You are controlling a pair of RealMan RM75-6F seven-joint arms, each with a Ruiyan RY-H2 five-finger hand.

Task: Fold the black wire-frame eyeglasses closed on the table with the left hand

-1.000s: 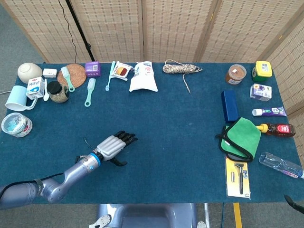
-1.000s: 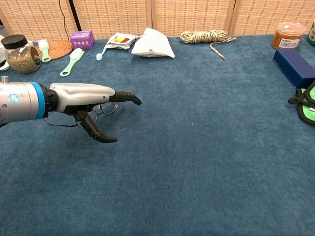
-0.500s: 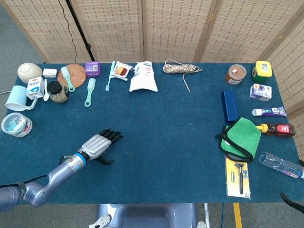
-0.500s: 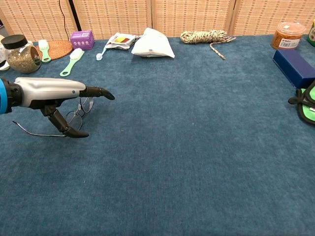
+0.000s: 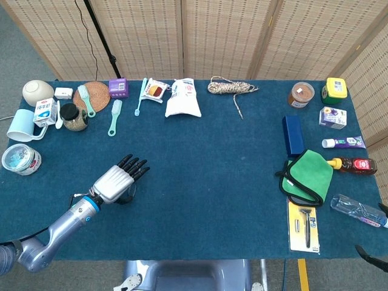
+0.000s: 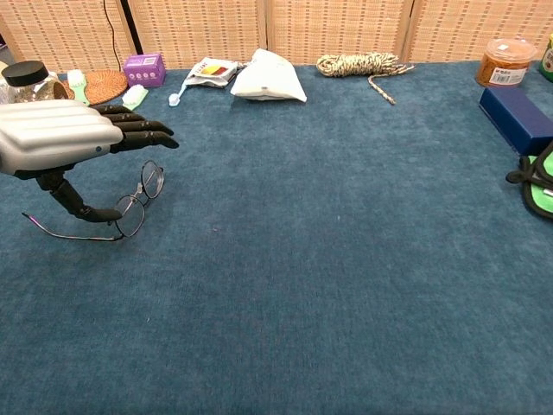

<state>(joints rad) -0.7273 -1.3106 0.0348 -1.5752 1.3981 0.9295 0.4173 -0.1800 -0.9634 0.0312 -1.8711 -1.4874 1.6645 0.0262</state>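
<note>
Left hand (image 6: 65,138) hovers low over the blue worktop (image 6: 346,259) near its left front, fingers (image 6: 143,131) stretched out flat and apart, thumb pointing down, gripping nothing. The black wire-frame eyeglasses (image 6: 130,203) lie on the worktop right beneath it: lenses just past the thumb tip, one temple arm stretched out to the left along the cloth. Cannot tell whether the thumb touches the frame. In the head view the hand (image 5: 115,180) covers most of the glasses. Right hand's fingers just show at the right edge of the head view.
</note>
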